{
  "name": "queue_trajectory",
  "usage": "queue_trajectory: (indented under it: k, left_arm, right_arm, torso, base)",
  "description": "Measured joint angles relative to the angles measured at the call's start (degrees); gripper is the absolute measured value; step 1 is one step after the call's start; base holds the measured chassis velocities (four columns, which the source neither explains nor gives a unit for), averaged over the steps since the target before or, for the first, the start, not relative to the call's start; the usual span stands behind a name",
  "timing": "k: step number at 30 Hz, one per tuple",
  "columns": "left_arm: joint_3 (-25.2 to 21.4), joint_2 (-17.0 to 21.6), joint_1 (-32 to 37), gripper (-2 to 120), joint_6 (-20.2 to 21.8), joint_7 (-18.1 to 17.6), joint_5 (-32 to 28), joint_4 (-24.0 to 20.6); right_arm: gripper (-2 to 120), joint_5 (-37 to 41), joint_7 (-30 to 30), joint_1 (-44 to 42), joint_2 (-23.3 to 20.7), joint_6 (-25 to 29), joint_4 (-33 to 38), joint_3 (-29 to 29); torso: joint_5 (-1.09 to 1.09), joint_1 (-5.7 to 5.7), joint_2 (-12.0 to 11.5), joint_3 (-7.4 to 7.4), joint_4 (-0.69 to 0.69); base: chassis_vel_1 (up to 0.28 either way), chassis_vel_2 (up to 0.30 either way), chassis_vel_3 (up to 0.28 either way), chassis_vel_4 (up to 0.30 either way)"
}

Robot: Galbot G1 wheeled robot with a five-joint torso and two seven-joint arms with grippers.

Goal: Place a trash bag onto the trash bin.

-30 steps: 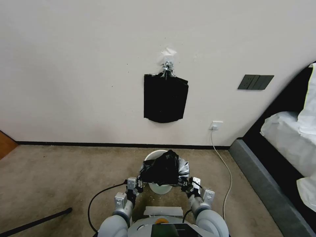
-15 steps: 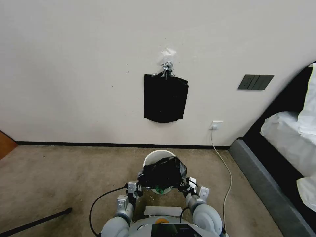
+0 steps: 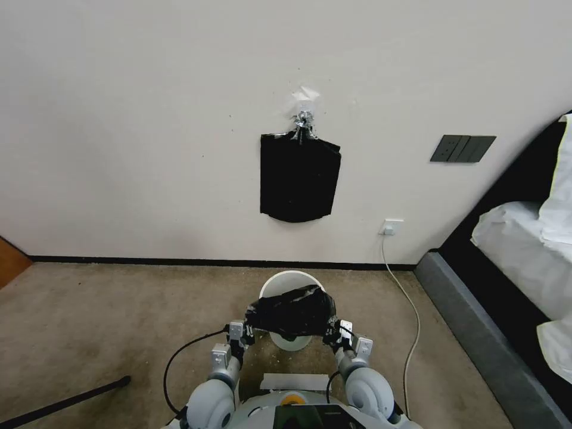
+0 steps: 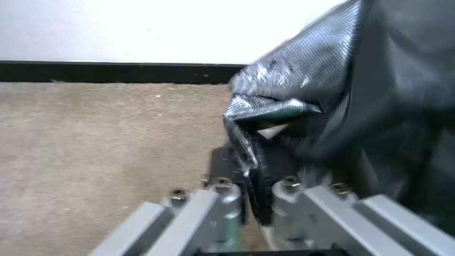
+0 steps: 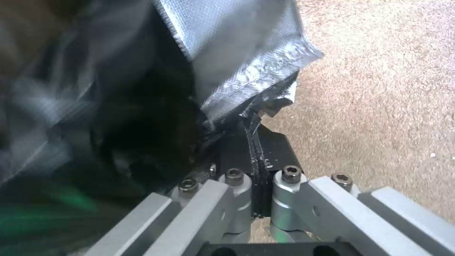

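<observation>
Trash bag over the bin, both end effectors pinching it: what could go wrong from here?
1. The trash bag covers just the near part of the trash bin; the far rim is bare, so the bag may bunch up instead of hooking over.
2. The left end effector and right end effector each pinch a thin edge; the film could tear or slip.
3. The light bin may tip if dragged.
</observation>
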Motion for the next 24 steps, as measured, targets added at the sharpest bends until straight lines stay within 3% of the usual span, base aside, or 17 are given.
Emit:
queue_trajectory:
  k: [1,3,4,5,7,11,14,15,18,24]
  left_arm:
    - [0.0,0.1,0.7,19,0.0,0.4,0.3,-0.3]
    - [0.0,0.1,0.7,19,0.0,0.4,0.3,-0.3]
    - [-0.2,0.2,1.3,24,-0.1,0.7,0.5,-0.5]
    - [-0.9,0.5,2.2,37,-0.1,0.7,1.2,-0.6]
    - [-1.4,0.6,2.7,47,0.0,0.8,1.4,-0.9]
    - [-1.7,0.8,3.0,54,0.0,0.8,1.6,-1.2]
    - [-2.9,1.6,4.3,71,-0.1,1.3,2.8,-2.7]
    - [-2.9,1.6,4.3,71,-0.1,1.3,2.8,-2.7]
    - [-4.1,2.3,6.1,86,-1.5,2.7,3.9,-4.3]
    - [-5.6,2.6,9.2,99,-4.6,4.9,7.8,-5.7]
  right_arm:
    - [10,-0.4,-0.1,-0.9,0.0,0.0,0.6,0.0]
    - [10,-0.4,-0.1,-0.9,0.0,0.0,0.6,0.0]
    - [16,-0.7,-0.1,-1.6,0.0,0.0,1.1,0.0]
    - [30,-1.8,0.0,-3.3,-0.2,0.0,2.0,0.0]
    - [38,-2.5,0.1,-4.4,-0.5,0.0,2.5,0.2]
    - [44,-2.9,0.1,-5.0,-0.8,0.0,3.0,0.3]
    - [63,-4.1,0.2,-6.9,-1.5,0.1,5.0,0.8]
    - [63,-4.1,0.2,-6.9,-1.5,0.1,5.0,0.8]
    - [78,-5.6,0.2,-8.9,-2.4,0.4,7.4,1.3]
    - [96,-7.7,0.0,-11.3,-3.4,0.9,10.9,1.6]
  torso:
    - [0.00,0.00,0.0,0.00,0.01]
    - [0.00,0.00,0.0,0.00,0.01]
    - [0.00,0.00,0.0,0.00,0.01]
    - [0.00,0.00,0.0,0.00,0.01]
    - [-0.01,0.00,0.0,0.00,0.01]
    - [0.00,0.00,0.0,0.00,0.00]
    - [0.00,0.00,0.0,0.00,0.01]
    - [0.00,0.00,0.0,0.00,0.01]
    - [0.00,0.00,0.0,0.00,0.00]
    - [0.00,0.00,0.0,0.00,0.01]
  base:
    - [0.000,0.000,0.000,0.000]
    - [0.000,0.000,0.000,0.000]
    - [0.000,0.000,0.000,0.000]
    - [0.000,0.000,0.000,0.000]
    - [0.000,0.000,0.000,0.000]
    - [0.000,0.000,0.000,0.000]
    - [0.000,0.000,0.000,0.000]
    - [0.000,0.000,0.000,0.000]
    - [0.000,0.000,0.000,0.000]
    - [0.000,0.000,0.000,0.000]
